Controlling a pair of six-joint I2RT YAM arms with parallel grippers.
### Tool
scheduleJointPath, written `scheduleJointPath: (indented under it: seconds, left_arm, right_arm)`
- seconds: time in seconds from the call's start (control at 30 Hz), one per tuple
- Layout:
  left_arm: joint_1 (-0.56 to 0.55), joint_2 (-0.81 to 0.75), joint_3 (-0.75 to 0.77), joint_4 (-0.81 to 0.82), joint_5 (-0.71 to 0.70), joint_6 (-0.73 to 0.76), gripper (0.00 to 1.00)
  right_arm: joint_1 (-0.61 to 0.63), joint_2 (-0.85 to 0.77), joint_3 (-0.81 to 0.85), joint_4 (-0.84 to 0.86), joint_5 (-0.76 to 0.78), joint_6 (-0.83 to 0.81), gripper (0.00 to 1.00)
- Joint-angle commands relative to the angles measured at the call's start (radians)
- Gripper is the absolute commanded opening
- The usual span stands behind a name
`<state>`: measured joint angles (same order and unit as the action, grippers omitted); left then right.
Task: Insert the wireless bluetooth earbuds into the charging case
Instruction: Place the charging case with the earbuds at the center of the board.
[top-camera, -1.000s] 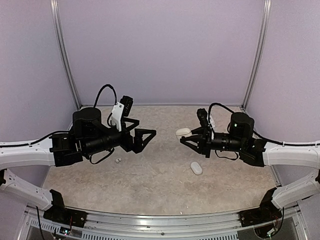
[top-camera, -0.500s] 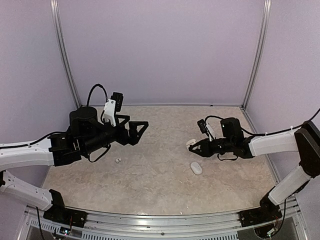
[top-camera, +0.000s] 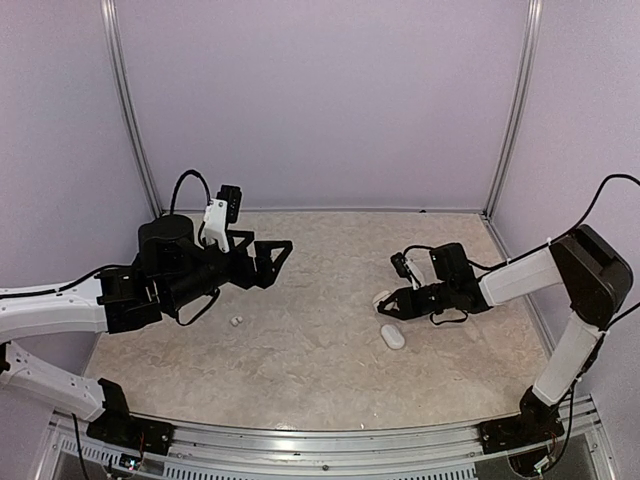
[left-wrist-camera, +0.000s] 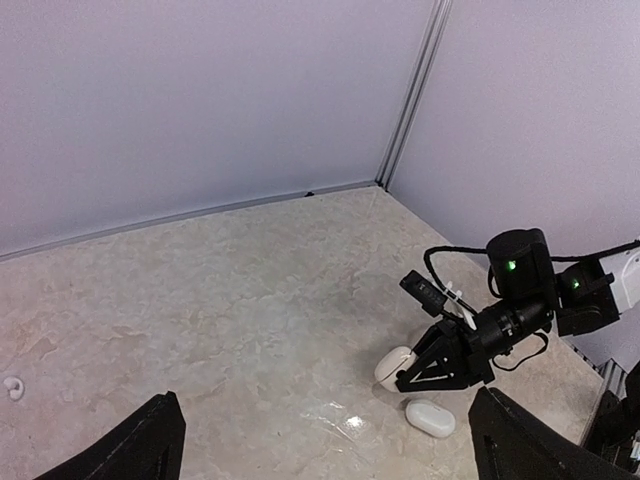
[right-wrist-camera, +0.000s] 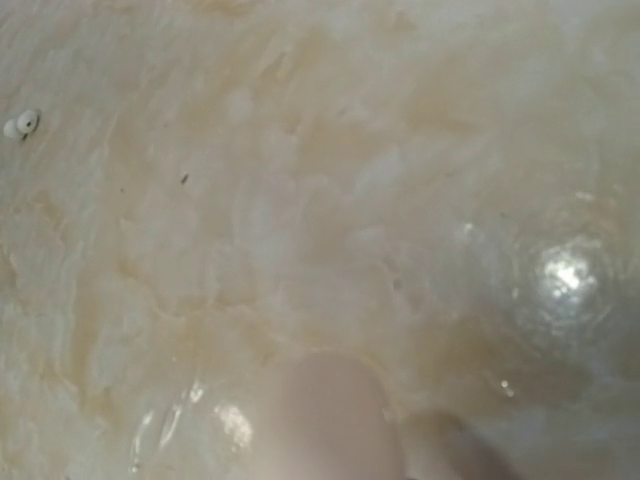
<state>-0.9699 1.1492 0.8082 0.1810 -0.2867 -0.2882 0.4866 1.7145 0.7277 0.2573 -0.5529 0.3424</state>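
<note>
One tiny whitish earbud (top-camera: 236, 321) lies on the table below my left arm; it also shows at the left wrist view's left edge (left-wrist-camera: 13, 387) and in the right wrist view's top left corner (right-wrist-camera: 20, 124). My left gripper (top-camera: 270, 255) hovers above the table, open and empty, with its dark fingertips (left-wrist-camera: 150, 450) at the bottom corners of its own view. The roundish white charging case (top-camera: 382, 297) sits low at the table with my right gripper (top-camera: 386, 303) shut on it. From the left wrist, the case (left-wrist-camera: 395, 365) pokes out of the right gripper (left-wrist-camera: 405, 375). The right wrist view is blurred, with a pale blob of case (right-wrist-camera: 330, 420) at the bottom.
A plain white oval pebble-like object (top-camera: 393, 337) lies on the table just in front of the right gripper, also seen as an oval (left-wrist-camera: 430, 418) from the left wrist. Lilac walls with metal corner posts (top-camera: 512, 110) close in the marbled tabletop (top-camera: 320, 360).
The right arm reached out and came down, bringing the case from mid-air to the table surface. The left gripper pulled back a little toward the far left.
</note>
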Motion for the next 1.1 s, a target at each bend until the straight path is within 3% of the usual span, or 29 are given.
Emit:
scheduleJointPath:
  seconds: [0.0,0.33,0.9,1.07]
  left_arm:
    - [0.01,-0.013,-0.011,-0.006,-0.029,-0.013,0.99]
    - [0.017,-0.014,-0.011,-0.02,-0.03,-0.018,0.99]
    - [0.019,-0.026,-0.007,-0.04,-0.043,-0.019,0.99]
    - [0.02,-0.035,-0.006,-0.044,-0.046,-0.018,0.99]
  right_arm:
    - [-0.014,0.016,0.004,0.007,-0.009,0.002,0.03]
    - [-0.021,0.038,0.002,0.018,-0.015,0.002,0.05]
    - [-0.04,0.045,0.017,-0.027,0.026,-0.022,0.39]
    - [-0.05,0.037,0.024,-0.038,0.03,-0.029,0.4]
